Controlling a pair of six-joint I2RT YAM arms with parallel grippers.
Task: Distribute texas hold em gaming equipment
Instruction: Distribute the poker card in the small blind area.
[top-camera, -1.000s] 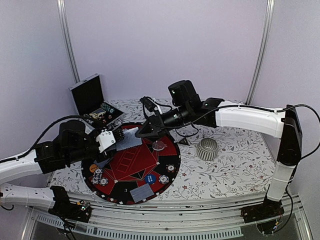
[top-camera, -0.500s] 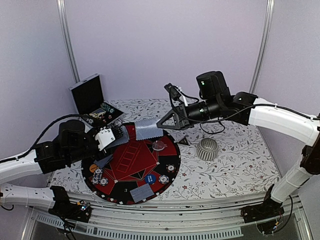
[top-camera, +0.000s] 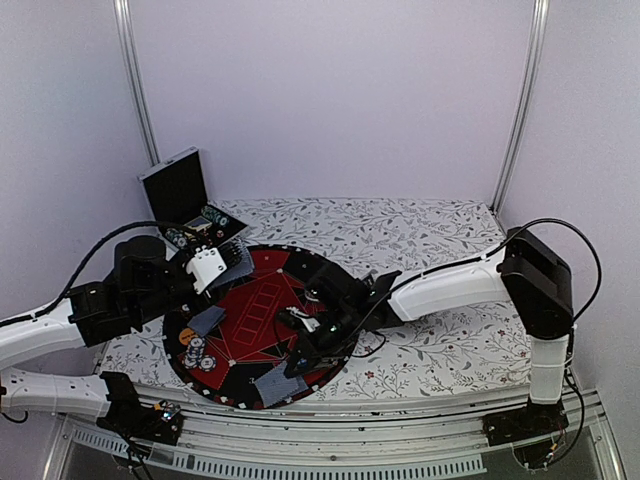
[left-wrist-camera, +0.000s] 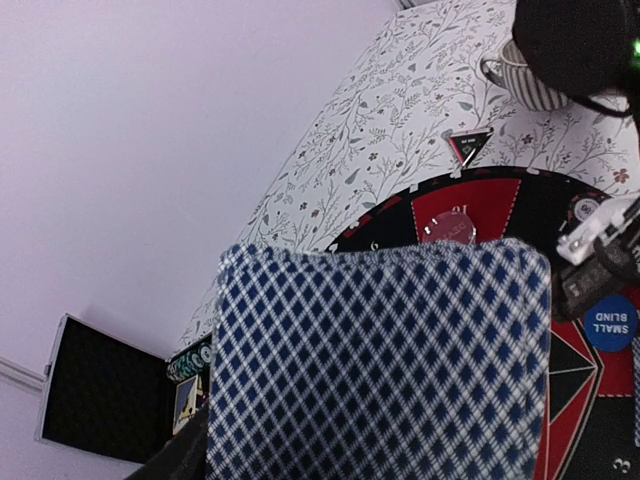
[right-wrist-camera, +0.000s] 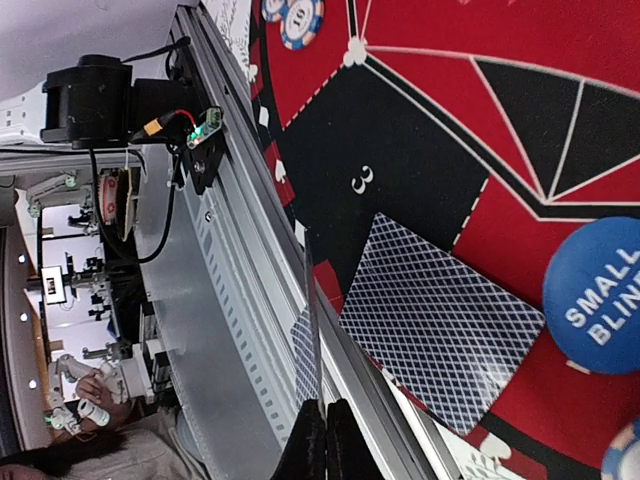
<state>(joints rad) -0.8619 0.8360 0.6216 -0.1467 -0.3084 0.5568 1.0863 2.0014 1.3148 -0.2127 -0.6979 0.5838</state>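
Note:
My left gripper (top-camera: 228, 264) is shut on a deck of blue-checked cards (left-wrist-camera: 380, 365) and holds it over the left rim of the round red-and-black mat (top-camera: 262, 305). The deck hides its fingers. My right gripper (top-camera: 297, 364) is low over the mat's near edge. It is shut on a single card (right-wrist-camera: 311, 330) seen edge-on, just beside a card lying face down (right-wrist-camera: 440, 330) on the mat. That lying card also shows in the top view (top-camera: 281, 385). The blue small-blind disc (right-wrist-camera: 600, 295) is next to it. Another card (top-camera: 207, 320), an orange disc (top-camera: 187, 337) and chips (top-camera: 198, 353) lie at the mat's left. A clear disc (left-wrist-camera: 447, 228) sits at the far side.
The open black case (top-camera: 178, 192) with chips stands at the back left. The ribbed silver cup (left-wrist-camera: 525, 85) is right of the mat, mostly hidden by my right arm (top-camera: 450, 285), which stretches across the table. The metal rail (top-camera: 330, 440) runs along the near edge.
My right arm has swung from high over the far side of the mat down to its near edge, carrying one card. My left gripper with the deck has barely moved.

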